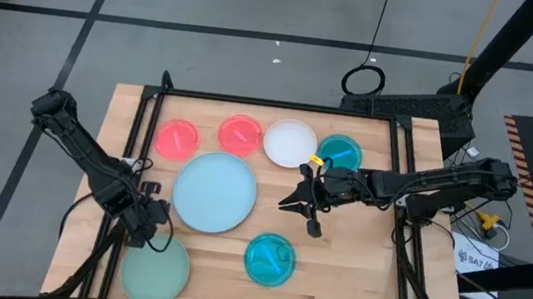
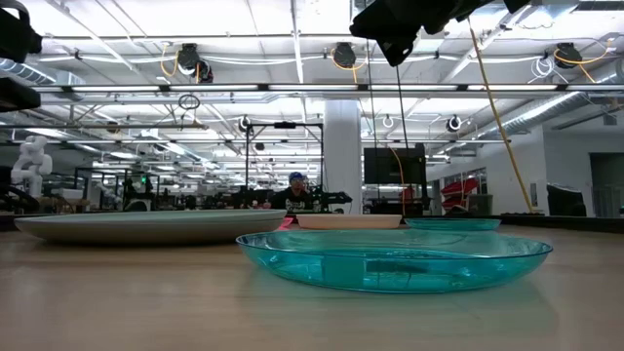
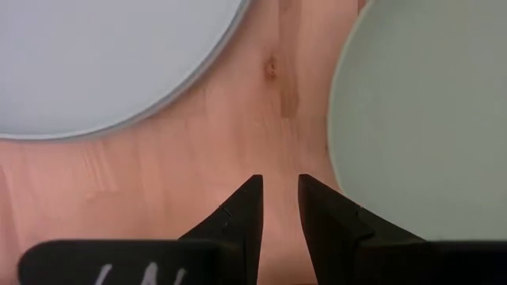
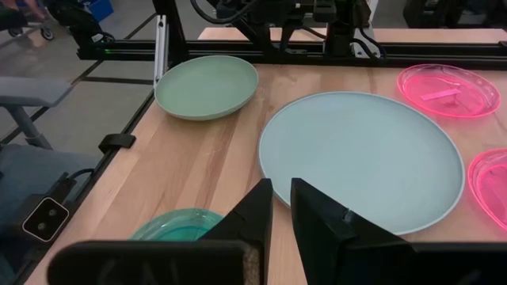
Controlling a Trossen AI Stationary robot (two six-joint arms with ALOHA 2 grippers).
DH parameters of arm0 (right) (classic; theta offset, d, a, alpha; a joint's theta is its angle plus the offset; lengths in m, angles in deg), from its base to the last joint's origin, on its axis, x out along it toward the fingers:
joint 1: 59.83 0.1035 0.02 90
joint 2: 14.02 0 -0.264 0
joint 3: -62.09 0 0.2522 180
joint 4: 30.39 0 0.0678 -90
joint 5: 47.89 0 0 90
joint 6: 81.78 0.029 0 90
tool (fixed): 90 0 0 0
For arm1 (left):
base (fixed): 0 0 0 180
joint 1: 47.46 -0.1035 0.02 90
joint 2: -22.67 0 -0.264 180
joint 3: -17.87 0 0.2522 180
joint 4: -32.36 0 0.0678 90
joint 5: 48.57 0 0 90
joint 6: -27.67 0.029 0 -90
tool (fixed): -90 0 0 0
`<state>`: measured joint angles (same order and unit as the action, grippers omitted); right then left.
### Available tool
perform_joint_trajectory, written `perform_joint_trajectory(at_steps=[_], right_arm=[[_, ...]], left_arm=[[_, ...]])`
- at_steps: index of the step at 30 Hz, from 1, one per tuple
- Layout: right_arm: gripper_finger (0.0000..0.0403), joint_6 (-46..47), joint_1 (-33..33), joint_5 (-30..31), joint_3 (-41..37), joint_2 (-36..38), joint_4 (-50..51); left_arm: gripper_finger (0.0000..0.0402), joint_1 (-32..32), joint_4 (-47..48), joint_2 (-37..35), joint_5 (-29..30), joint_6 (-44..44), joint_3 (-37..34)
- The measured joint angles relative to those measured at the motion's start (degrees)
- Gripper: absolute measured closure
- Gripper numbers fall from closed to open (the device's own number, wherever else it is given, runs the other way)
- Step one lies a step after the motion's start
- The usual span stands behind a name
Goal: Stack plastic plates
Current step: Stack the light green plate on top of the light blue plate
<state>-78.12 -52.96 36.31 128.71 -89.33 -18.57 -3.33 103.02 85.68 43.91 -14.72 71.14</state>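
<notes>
In the high view seven flat round plastic plates are counted on the wooden table (image 1: 352, 280): two large and five small. The large pale blue plate (image 1: 214, 192) lies at the centre, and the large pale green plate (image 1: 155, 270) at its 7 o'clock, near the table's front edge. Two small pink-red plates (image 1: 178, 138) (image 1: 240, 133) sit side by side at 12 o'clock of the blue one, with the small white plate (image 1: 290, 142) next in the row and a small translucent teal plate (image 1: 339, 153) beyond it. A second small translucent teal plate (image 1: 269, 259) lies alone at 4 o'clock of the blue plate. No plate rests on another. The left gripper (image 1: 150, 219) is reached in between the blue and green plates; the right gripper (image 1: 301, 202) is stretched inward, just past the blue plate's 3 o'clock edge.

In the low view the near teal plate (image 2: 394, 258) is seen empty, the blue plate (image 2: 146, 226) at its 10 o'clock, and the right arm overhead.

In the left wrist view the left gripper (image 3: 280, 198) is held narrow over bare wood, gripping nothing, between the blue plate (image 3: 103, 55) and the green plate (image 3: 428, 111).

In the right wrist view the right gripper (image 4: 281, 202) is likewise narrow and empty, above the blue plate's (image 4: 360, 154) rim; the green plate (image 4: 207, 85) and both pink-red plates (image 4: 447, 89) (image 4: 489, 178) are shown.
</notes>
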Motion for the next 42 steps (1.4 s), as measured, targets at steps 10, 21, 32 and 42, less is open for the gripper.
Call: perform_joint_trajectory(at_steps=[10,21,32,42], right_arm=[[0.0360,-1.5,0.0,0.0,0.0,0.0,0.0],[0.0360,-1.9,0.0,-0.2,0.0,0.0,1.1],[0.0360,-2.8,0.0,-0.2,0.0,0.0,1.1],[0.0360,-2.8,0.0,-0.2,0.0,0.0,1.3]], left_arm=[[0.0313,1.0,-4.8,0.0,-0.7,-0.2,0.0],[0.0314,0.9,-7.3,0.0,1.2,-10.2,0.0],[0.0384,1.6,-8.4,0.1,1.1,-13.0,0.0],[0.0266,2.2,-10.4,6.2,2.1,-11.0,0.0]])
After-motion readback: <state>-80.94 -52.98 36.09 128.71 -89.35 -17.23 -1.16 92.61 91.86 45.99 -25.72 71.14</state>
